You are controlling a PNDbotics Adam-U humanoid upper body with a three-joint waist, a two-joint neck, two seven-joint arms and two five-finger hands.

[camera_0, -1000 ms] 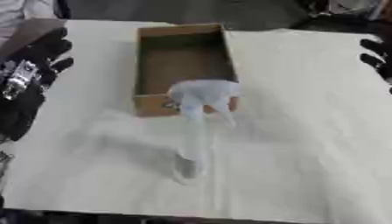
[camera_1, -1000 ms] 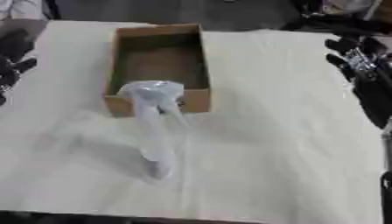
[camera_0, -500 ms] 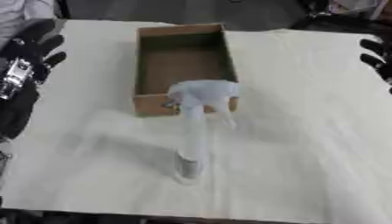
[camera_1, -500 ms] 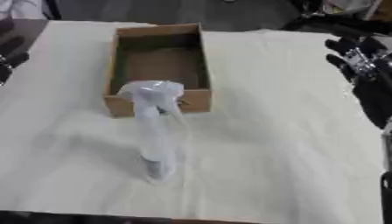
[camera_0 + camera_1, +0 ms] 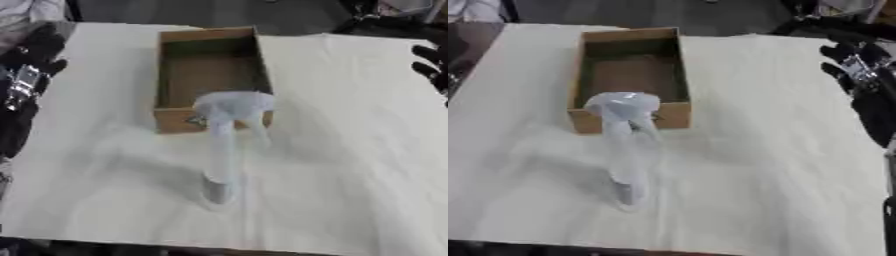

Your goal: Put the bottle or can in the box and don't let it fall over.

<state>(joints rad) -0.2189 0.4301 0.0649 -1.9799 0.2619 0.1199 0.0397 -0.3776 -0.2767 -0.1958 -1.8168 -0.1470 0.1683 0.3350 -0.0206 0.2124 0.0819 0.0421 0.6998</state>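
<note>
Pale translucent spray bottle (image 5: 226, 145) standing upright on the cream tablecloth (image 5: 350, 150), roughly midway between the two hands and nearer the robot than both, touched by neither. White trigger head overlapping the near wall of the open cardboard box (image 5: 210, 75) just behind; base on the cloth, outside the box. Box interior showing only bare brown floor. Left hand (image 5: 31, 55) at the table's left edge, well apart from bottle, fingers relaxed and spread, holding nothing. Right hand (image 5: 852, 65) at the far right edge, well apart too, fingers loosely extended, holding nothing.
</note>
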